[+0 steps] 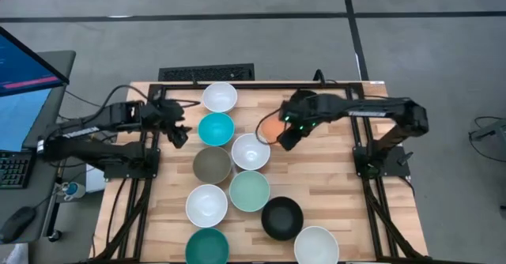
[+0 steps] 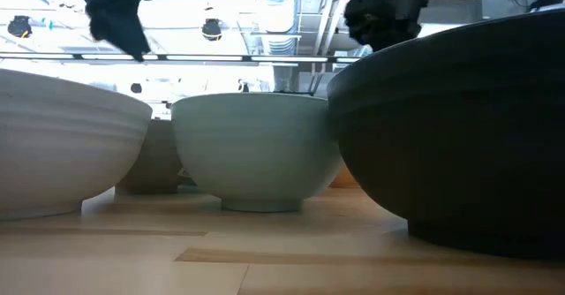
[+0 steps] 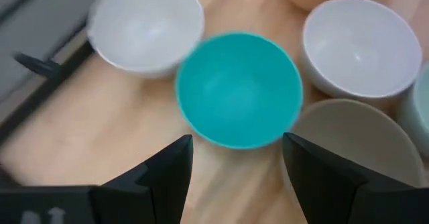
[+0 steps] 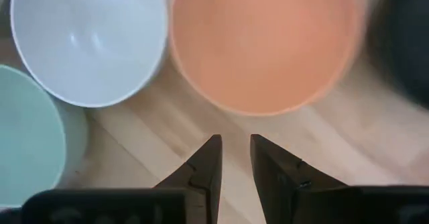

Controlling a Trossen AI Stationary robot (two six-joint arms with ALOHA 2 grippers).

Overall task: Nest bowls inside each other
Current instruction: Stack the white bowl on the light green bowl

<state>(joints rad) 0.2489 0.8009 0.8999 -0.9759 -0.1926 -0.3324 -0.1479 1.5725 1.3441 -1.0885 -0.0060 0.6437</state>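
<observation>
Several small round bowls stand on their bases on the wooden table (image 1: pixel 332 185). Along the middle are a white bowl (image 1: pixel 220 97), a turquoise bowl (image 1: pixel 216 129), a grey-taupe bowl (image 1: pixel 212 165), another white bowl (image 1: pixel 251 152), a mint green bowl (image 1: pixel 249 190), a black bowl (image 1: pixel 282 218) and a dark teal bowl (image 1: pixel 207 247). My left gripper (image 3: pixel 234 150) is open, above and just left of the turquoise bowl (image 3: pixel 238 90). My right gripper (image 4: pixel 234 150) hovers at the near edge of the orange bowl (image 4: pixel 265 43); its fingers are a narrow gap apart and touch nothing.
Two more white bowls (image 1: pixel 207 205) (image 1: pixel 316 246) stand near the table's near edge. The bowls are close together, some nearly rim to rim. Bare wood lies right of the bowls (image 1: pixel 340 161). A keyboard (image 1: pixel 207 73) sits at the far edge and a monitor (image 1: pixel 24 66) stands to the left.
</observation>
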